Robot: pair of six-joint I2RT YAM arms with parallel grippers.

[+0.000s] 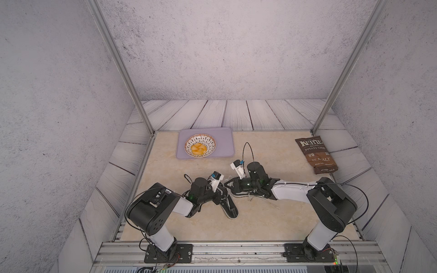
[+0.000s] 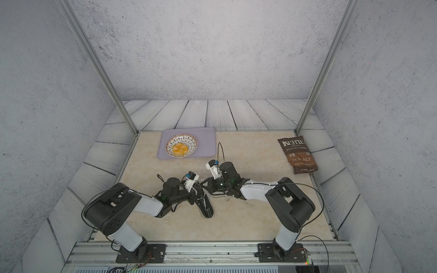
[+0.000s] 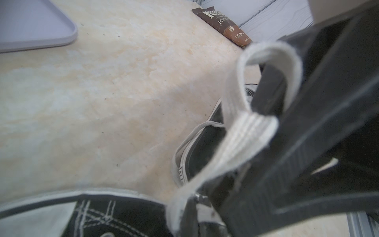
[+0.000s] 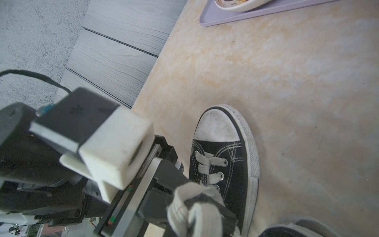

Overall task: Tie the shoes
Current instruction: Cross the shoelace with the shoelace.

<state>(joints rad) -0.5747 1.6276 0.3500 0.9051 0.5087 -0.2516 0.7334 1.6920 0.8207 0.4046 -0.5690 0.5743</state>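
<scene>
The beige surface (image 1: 260,224) fills the lower half of both top views. The two black shoes (image 1: 229,208) lie close together just below centre frame, under both arms' wrists. The left end effector (image 1: 221,190) is clamped tight on a loop of white lace (image 3: 242,131) rising from one shoe. The right end effector (image 1: 231,186), jaws almost together, pinches bunched lace at the bottom of its wrist view.

A: What colours are the shoes (image 4: 235,164)?
B: Black canvas, white stitching, white toe cap (image 4: 215,127), off-white laces (image 4: 205,164), white soles (image 4: 253,156) with a thin black stripe.
A: And around them?
B: Lilac tray (image 1: 224,141), white bowl (image 1: 209,139) with dark dashes, yellow chips (image 1: 198,149), brown bag (image 1: 316,153) with white lettering, cream marbled table (image 1: 260,219).
</scene>
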